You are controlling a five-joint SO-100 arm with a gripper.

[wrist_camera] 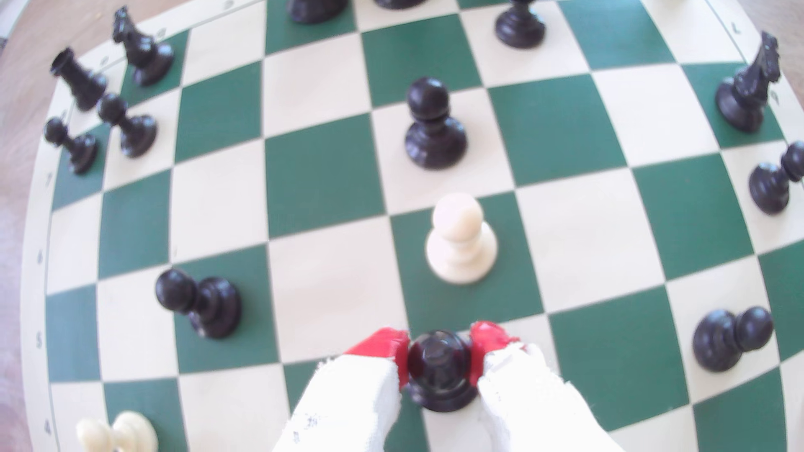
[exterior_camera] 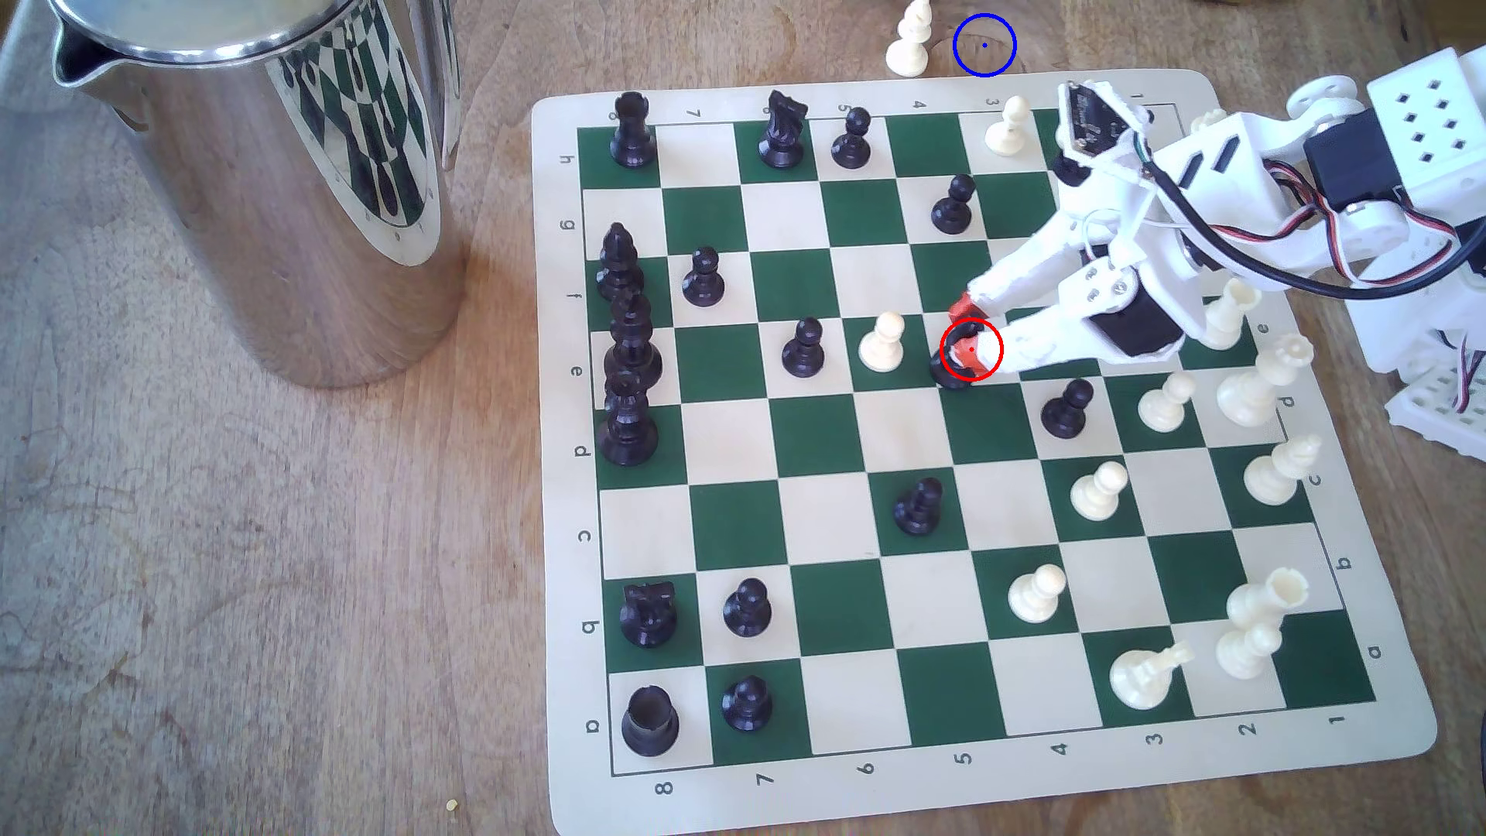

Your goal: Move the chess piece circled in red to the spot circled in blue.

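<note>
While the gripper [wrist_camera: 439,354] pinches the chess piece [wrist_camera: 439,373], brown wood surface [exterior_camera: 241,603] carries green-cream board [exterior_camera: 844,450], steel jug [exterior_camera: 265,177].

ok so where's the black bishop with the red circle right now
In the exterior view the black bishop stands mid-board, one square to the right of a white pawn, with the gripper jaws flanking its head.

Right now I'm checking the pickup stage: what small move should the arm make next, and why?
Probably lift straight up. The gripper has its red pads against both sides of the black bishop, whose base seems to rest on the board; the blue-ringed spot lies off the board.
</note>
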